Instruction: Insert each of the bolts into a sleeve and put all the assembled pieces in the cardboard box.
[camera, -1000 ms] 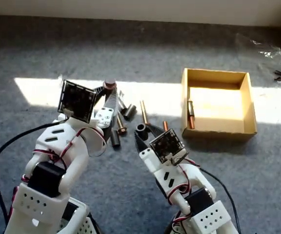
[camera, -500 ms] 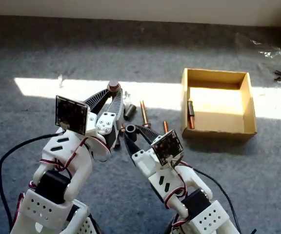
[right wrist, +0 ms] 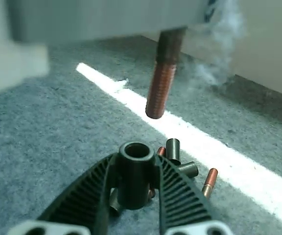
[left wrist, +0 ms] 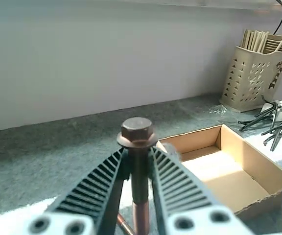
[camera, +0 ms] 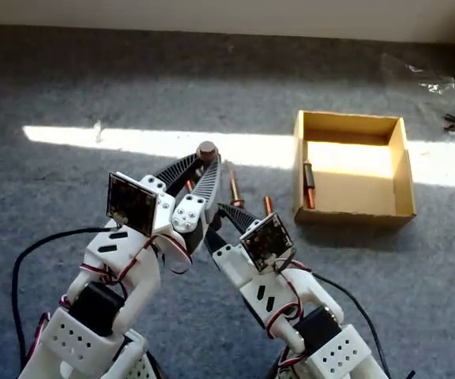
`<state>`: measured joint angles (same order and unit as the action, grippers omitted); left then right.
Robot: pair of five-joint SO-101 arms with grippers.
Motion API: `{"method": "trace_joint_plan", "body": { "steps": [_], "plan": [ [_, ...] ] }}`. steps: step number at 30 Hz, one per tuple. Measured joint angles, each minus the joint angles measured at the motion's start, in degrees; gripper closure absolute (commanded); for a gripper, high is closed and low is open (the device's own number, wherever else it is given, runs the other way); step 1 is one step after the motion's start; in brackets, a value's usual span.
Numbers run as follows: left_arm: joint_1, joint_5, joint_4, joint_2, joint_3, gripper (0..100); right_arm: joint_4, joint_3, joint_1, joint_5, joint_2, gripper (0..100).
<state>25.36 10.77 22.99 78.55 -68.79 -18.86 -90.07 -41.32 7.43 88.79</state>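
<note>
2 parts are held. The left gripper (left wrist: 138, 157) pinches a bolt (left wrist: 137, 133) upright; the right gripper (right wrist: 136, 165) clamps a sleeve (right wrist: 134, 186) below its tip

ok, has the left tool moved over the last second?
Yes. The left tool, shut on the bolt, shifted toward the cardboard box in the high view.

This looks to me like a home room or hobby corner: a grey carpeted tabletop (camera: 69, 87), a plain pale wall (left wrist: 82, 58) behind it, a strip of sunlight (camera: 77, 136) across it, and a beige perforated holder (left wrist: 251, 73) full of pale sticks (left wrist: 253, 39).
</note>
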Motion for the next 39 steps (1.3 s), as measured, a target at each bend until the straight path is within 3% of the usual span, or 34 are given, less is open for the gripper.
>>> {"method": "trace_joint_plan", "body": {
  "steps": [32, 39],
  "plan": [
    [2.1, 0.0, 0.9, 0.0, -0.9, 99, 0.1, 0.0, 1.7, 0.5, 0.0, 99.3],
    [2.0, 3.4, 0.9, 0.0, -2.5, 99, 0.1, 0.0, 1.7, 0.5, 0.0, 99.3]
  ]
}}
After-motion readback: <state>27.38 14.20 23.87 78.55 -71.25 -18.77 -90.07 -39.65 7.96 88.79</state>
